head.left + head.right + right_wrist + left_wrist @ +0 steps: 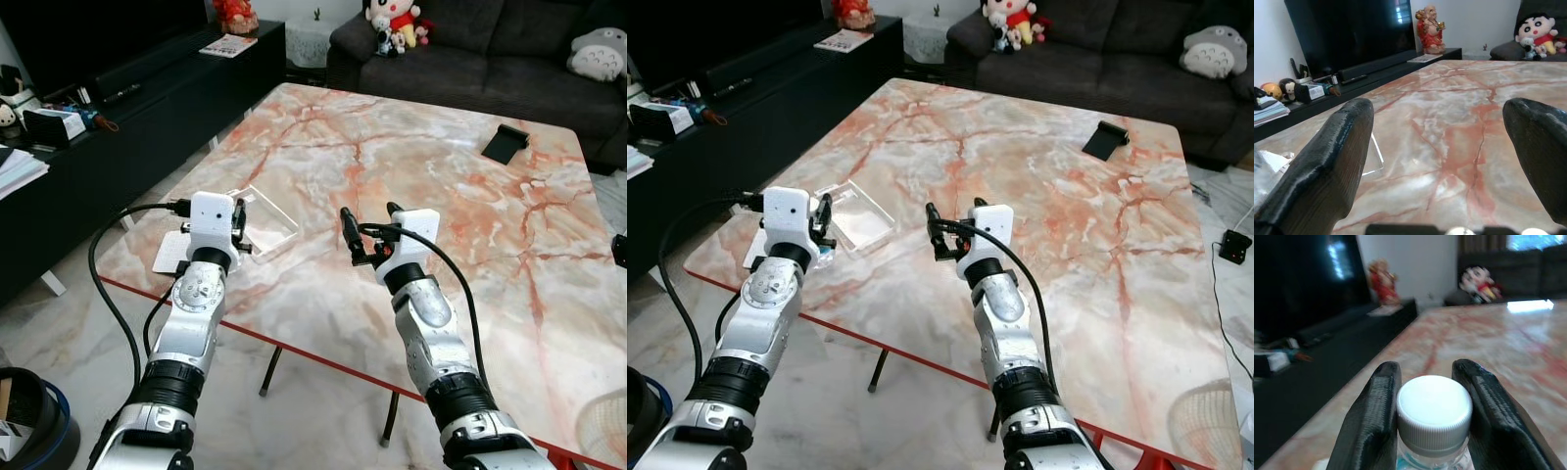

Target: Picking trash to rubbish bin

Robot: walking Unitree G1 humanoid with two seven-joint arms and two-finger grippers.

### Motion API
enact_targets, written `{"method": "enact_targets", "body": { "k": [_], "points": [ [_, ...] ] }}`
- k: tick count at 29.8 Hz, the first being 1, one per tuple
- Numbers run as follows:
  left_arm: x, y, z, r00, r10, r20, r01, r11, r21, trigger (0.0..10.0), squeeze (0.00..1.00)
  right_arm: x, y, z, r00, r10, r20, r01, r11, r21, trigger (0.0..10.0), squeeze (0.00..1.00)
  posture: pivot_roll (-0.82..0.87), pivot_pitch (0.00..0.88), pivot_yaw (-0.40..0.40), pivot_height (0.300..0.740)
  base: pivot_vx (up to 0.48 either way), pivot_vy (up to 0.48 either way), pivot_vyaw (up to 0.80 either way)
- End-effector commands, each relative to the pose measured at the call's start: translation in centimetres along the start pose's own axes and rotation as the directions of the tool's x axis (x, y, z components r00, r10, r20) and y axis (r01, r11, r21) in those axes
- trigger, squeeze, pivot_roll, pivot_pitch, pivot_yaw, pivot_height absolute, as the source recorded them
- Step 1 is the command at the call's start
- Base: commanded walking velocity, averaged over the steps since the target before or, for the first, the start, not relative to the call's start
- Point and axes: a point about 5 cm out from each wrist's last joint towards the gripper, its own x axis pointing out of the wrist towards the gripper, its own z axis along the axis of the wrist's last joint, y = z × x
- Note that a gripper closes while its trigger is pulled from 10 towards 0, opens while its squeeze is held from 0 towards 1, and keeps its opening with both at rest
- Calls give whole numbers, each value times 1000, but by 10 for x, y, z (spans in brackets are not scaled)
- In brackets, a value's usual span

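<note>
A clear plastic bottle with a white screw cap (pixel 1434 413) stands between the two black fingers (pixel 1380 401) of my left gripper (pixel 239 231), which is shut on its neck. This gripper sits at the marble table's (pixel 421 166) left front edge, right beside a clear plastic box (pixel 266 223). A white paper (pixel 168 255) lies on the table edge under the left wrist. My right gripper (pixel 368 219) hovers open over the table's front middle, nothing between its fingers (pixel 1347 142).
A black object (pixel 505 143) lies at the table's far right. A dark bin (pixel 29 423) stands on the floor at lower left. A black TV cabinet (pixel 127 117) runs along the left, and a dark sofa (pixel 490 59) stands behind.
</note>
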Motion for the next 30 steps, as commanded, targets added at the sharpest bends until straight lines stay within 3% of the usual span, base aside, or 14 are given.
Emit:
{"method": "enact_targets", "body": {
  "k": [1,12,30],
  "points": [
    [1,6,13,998,36,59,-37,999,11,10000,0,4,-1,6,1000,-4,19,4,1000,3,10000,0,27,34,1,740,0,0,0],
    [-1,2,22,996,36,82,-42,997,66,10000,0,4,-1,9,999,9,31,-8,1000,-30,10000,0,29,44,0,740,0,0,0],
    [-2,-2,24,997,28,72,-33,997,72,10000,0,4,0,11,999,24,47,-22,999,-45,10000,0,22,44,0,740,0,0,794]
  ]
}}
